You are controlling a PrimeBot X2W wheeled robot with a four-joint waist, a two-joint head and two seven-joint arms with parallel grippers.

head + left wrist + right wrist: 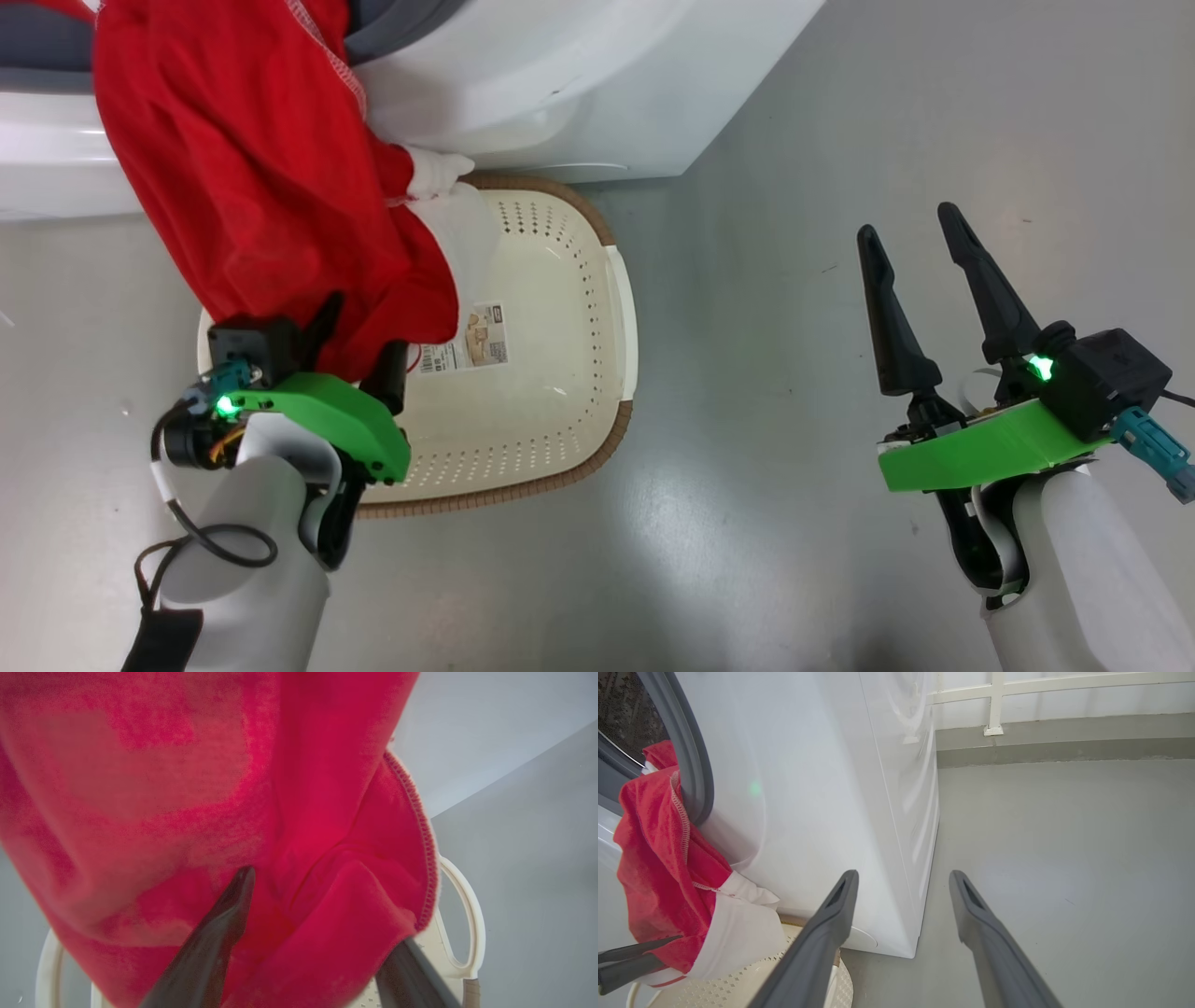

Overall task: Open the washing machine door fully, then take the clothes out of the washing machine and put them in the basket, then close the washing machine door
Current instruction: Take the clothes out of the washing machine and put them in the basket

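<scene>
A red garment with a white cuff, one of the clothes [261, 168], hangs from the washing machine [579, 84] mouth down into the cream basket [560, 308] on the floor in front. My left gripper [364, 327] is over the basket's near left side, its fingers spread wide with the red cloth [187, 788] lying between them. In the right wrist view the garment [658, 858] trails past the grey rubber ring [693, 765], and the left gripper [668, 949] is at its lower end. My right gripper [907, 220] stands open over bare floor, holding nothing. The washing machine door is out of view.
The basket has a brown rim [579, 471] and a paper label [471, 341] inside. Grey floor [794, 420] spreads to the right of the machine. A low ledge and a white railing [994, 704] run behind it.
</scene>
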